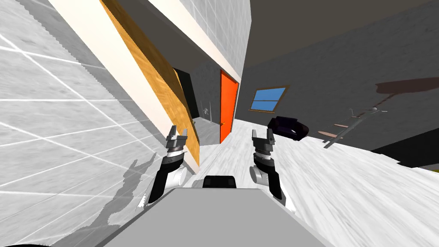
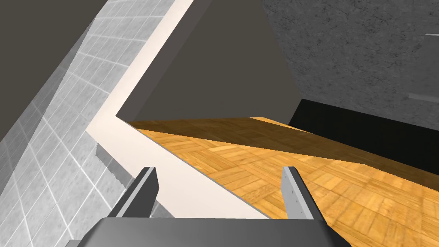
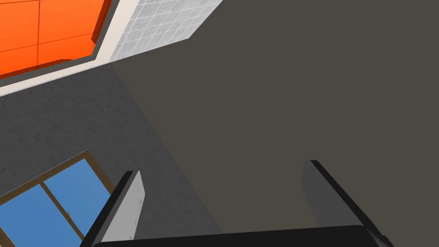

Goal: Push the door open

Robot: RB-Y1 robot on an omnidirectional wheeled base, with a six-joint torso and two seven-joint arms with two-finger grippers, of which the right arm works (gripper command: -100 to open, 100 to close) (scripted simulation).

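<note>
My left hand (image 1: 177,131), dark box with two thin light grey blade fingers, held up and forward on my left side. Its fingers (image 2: 143,195) stand wide apart, gripping nothing. Left forearm (image 1: 162,180), black sleeve above white-grey joint, slants up and forward. My right hand (image 1: 262,134), same dark box with grey blades, at about same height, well apart from left hand. Right fingers (image 3: 128,206) likewise spread, empty. Right forearm (image 1: 269,173) rises roughly parallel to left forearm.
</note>
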